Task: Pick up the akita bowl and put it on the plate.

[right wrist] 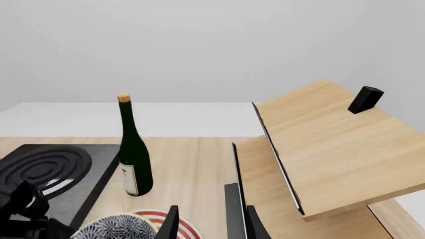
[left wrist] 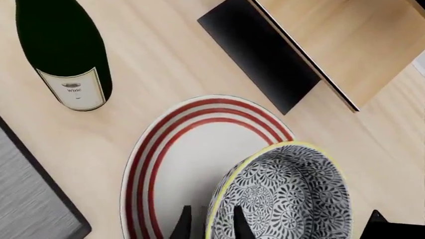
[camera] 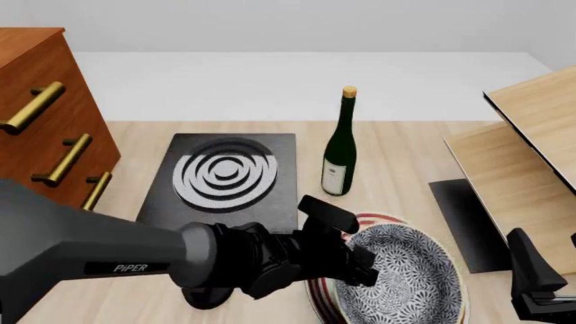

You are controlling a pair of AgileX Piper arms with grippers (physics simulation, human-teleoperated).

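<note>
Place: simulated kitchen-like set, rendered, blank grey backdrop.
Cooking: black hob slab with grey rings on pale wood bench.
Drink: wine bottle just right of hob.
Storage: brown drawer cabinet, brass handles, left of hob.

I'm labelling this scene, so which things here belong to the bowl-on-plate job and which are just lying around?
Job:
bowl
plate
left gripper, its fingers astride the bowl's rim

Lying about:
wine bottle
black burner slab
wooden drawers
wooden shelf
right gripper, idle
</note>
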